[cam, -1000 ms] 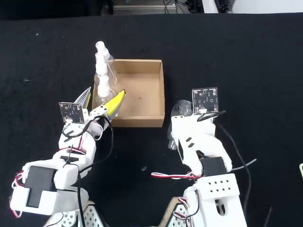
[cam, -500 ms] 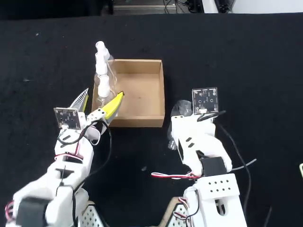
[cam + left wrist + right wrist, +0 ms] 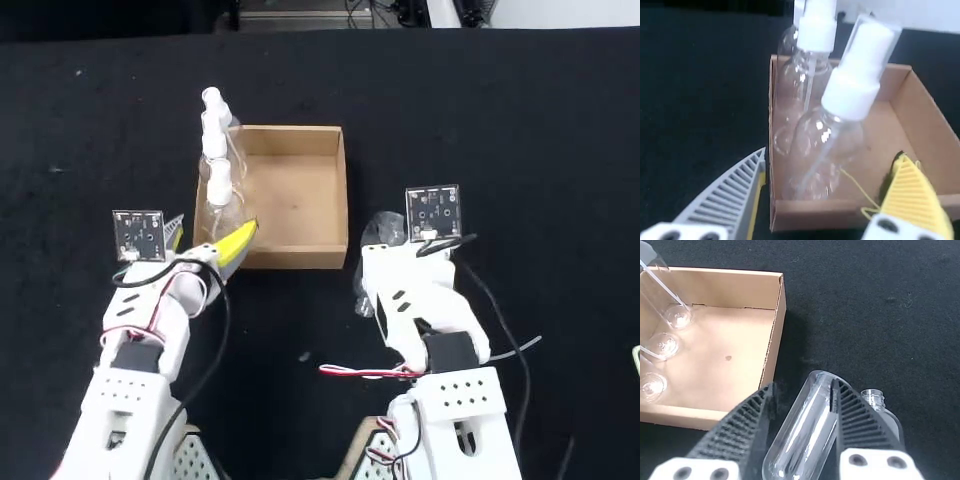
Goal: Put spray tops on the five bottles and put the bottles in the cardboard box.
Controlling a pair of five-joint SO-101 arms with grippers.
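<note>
Roughly mid-task by my estimate: three bottles (image 3: 662, 344) stood in the cardboard box (image 3: 295, 258) along its left wall. The two nearest the left gripper (image 3: 832, 155) carried white spray tops (image 3: 860, 75), and the closer one was tilted rather than upright. Left gripper's fingers were spread wide and held nothing. It sat at the near left corner of the box, with the grey finger (image 3: 725, 200) outside the wall and the yellow finger (image 3: 910, 197) toward the inside. Right gripper (image 3: 802, 385) was part shut and held nothing, above a clear bottle (image 3: 800, 440) lying on the black table (image 3: 520, 130) just beside the box's right wall. No spray top was visible on that bottle. A further uncapped bottle, shown by its bare threaded neck (image 3: 874, 397), lay just beside the right gripper's finger. Handling judgement: the bottles looked like thin clear plastic, so probably light, smooth and apt to slip or roll, and likely to dent under a hard squeeze. Best hold would be around the mid-body with moderate pressure, keeping the neck free for the top. The tops looked stiffer, and each carried a thin dip tube that must enter the neck straight. Capped bottles seemed top-heavy and may tip when released.
</note>
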